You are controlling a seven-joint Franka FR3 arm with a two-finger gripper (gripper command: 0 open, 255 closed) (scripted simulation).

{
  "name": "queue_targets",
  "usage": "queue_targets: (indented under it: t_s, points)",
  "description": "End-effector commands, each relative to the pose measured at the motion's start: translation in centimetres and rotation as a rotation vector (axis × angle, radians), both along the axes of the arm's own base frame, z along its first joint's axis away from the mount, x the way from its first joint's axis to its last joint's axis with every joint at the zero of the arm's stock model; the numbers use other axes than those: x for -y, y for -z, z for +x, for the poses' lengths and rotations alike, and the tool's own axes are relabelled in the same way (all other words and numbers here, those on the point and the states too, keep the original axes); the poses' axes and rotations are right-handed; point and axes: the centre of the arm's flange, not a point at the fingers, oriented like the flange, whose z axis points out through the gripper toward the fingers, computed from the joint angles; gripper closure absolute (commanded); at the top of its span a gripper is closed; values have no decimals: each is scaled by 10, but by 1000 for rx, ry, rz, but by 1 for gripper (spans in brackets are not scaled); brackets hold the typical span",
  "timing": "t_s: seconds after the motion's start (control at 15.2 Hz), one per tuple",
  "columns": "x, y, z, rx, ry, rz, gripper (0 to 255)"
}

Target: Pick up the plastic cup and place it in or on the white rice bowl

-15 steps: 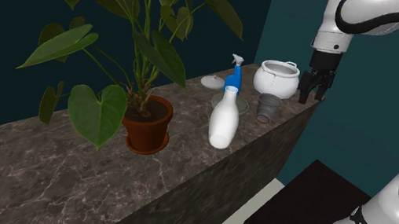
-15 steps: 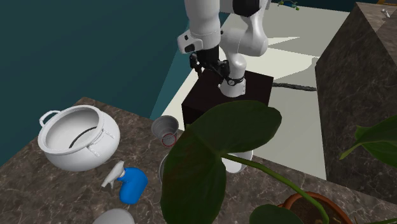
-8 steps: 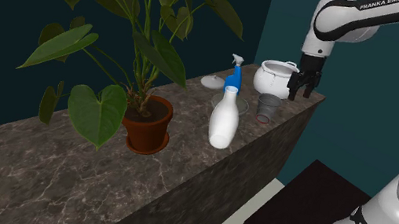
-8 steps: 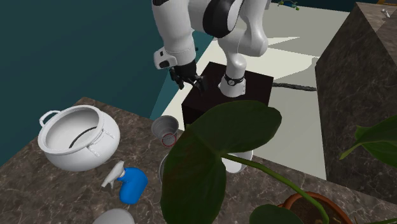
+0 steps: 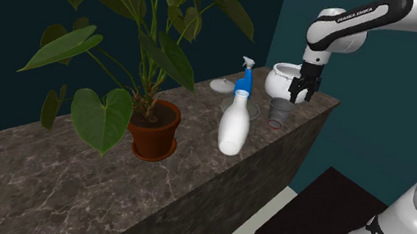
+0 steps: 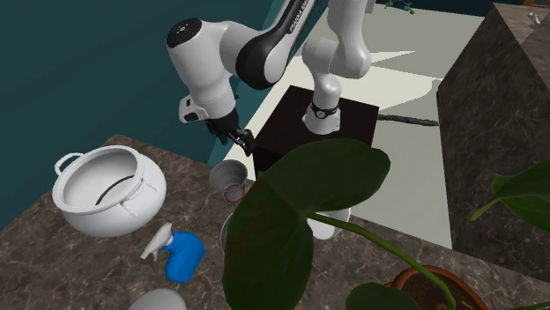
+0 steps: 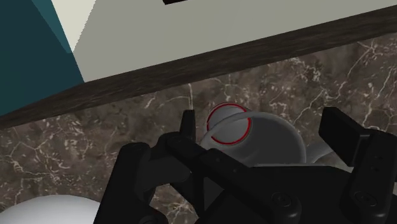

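Dim, flat light all over; the dark veined marble counter (image 5: 25, 179) looks murky, the pale floor (image 6: 414, 176) brightest. Edges stay crisp.

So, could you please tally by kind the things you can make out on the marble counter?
Grey cup: 1
White bowl: 1
Blue spray bottle with a white head: 1
Potted plant: 1
Small white disc: 1
White bottle: 1
Total: 6. A faint clear shape beside the bottle is too unclear to count.

Grey red-ringed cup (image 6: 227, 176) just beside upright, empty white two-handled bowl (image 6: 106, 222)
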Motion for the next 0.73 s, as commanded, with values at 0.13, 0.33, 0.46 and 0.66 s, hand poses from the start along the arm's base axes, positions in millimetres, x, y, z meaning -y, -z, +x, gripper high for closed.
queue_targets:
  t_s: [0.13,0.33,0.46,0.66]
  points:
    - [35,24,34,12,13,1,0]
    - [48,39,46,16,18,1,0]
    - [47,49,45,16,18,1,0]
    - [45,65,44,16,18,1,0]
